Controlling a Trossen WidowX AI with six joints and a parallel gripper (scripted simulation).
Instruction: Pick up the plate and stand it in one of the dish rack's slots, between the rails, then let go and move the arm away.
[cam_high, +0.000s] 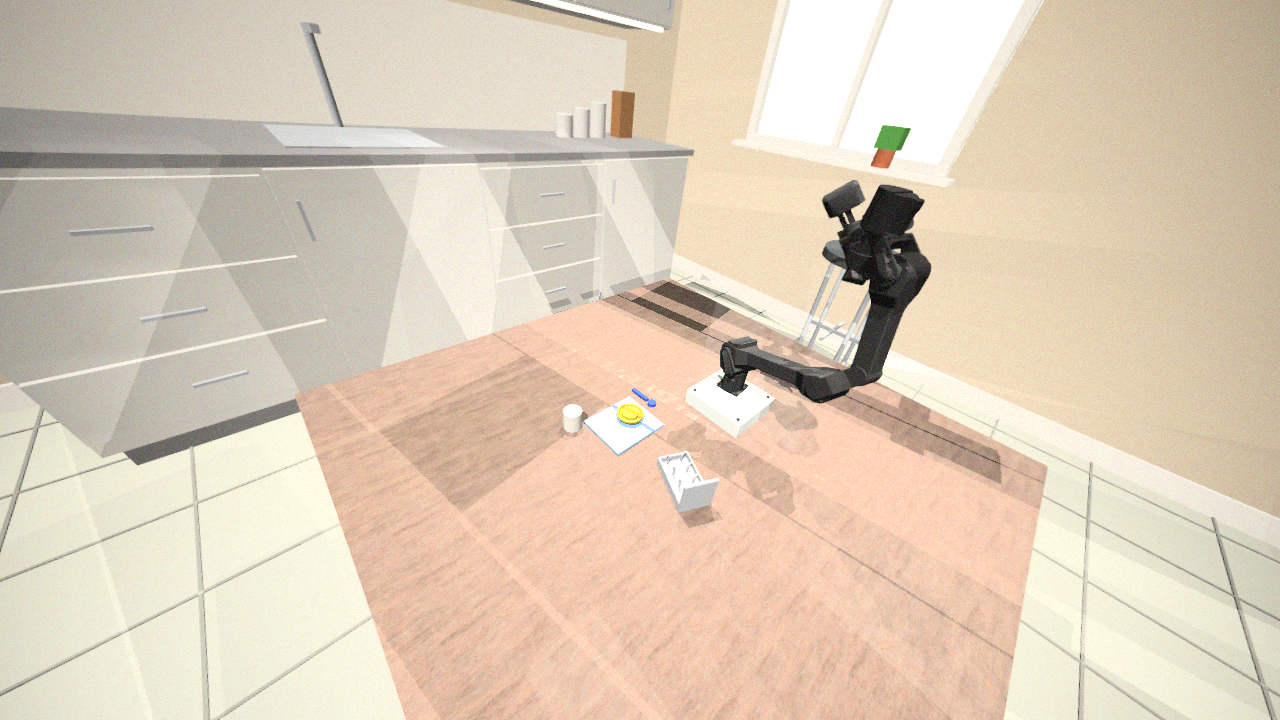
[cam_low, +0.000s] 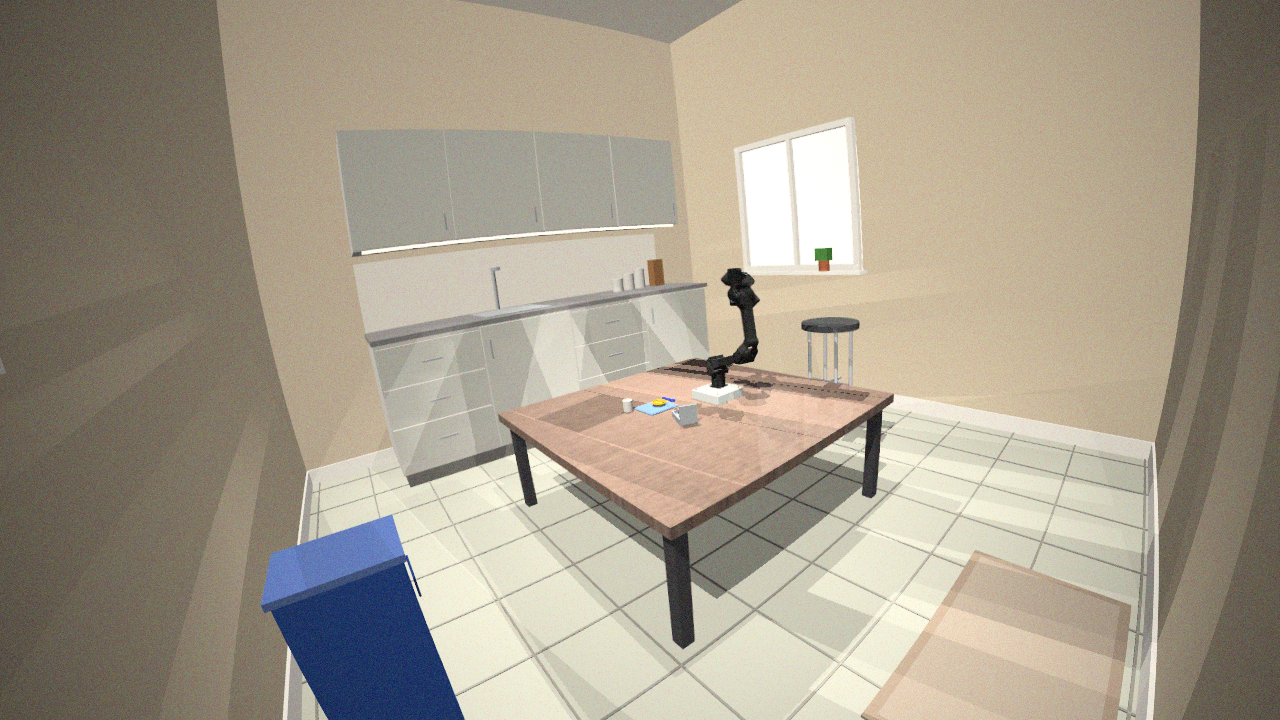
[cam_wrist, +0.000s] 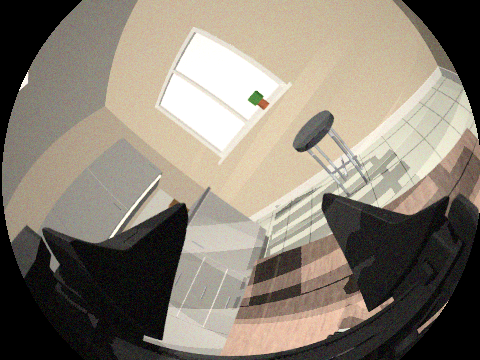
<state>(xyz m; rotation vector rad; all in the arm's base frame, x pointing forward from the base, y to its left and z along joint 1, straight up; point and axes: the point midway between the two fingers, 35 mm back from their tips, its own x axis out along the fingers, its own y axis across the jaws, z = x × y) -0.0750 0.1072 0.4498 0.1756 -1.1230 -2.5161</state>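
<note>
The round yellow plate (cam_high: 630, 412) (cam_low: 658, 402) lies flat on a light blue square mat (cam_high: 617, 439), with a bluish edge showing beneath it. The pale grey dish rack (cam_high: 703, 495) (cam_low: 687, 413) stands on the table nearby; no plate shows in its slots. My gripper (cam_wrist: 258, 207) is open and empty, its two black fingers wide apart in the wrist view. The arm is raised high above its base, far from the plate and rack. The wrist view faces the window wall and shows neither of them. The fingers cannot be made out in the top and exterior views.
A white cup (cam_high: 572, 418) (cam_low: 627, 405) stands beside the mat. A blue utensil (cam_high: 640, 394) lies behind the mat. The arm's white base (cam_high: 729, 410) (cam_low: 716, 394) is to the right. A dark stool (cam_wrist: 314, 131) (cam_low: 829, 325) stands beyond the table.
</note>
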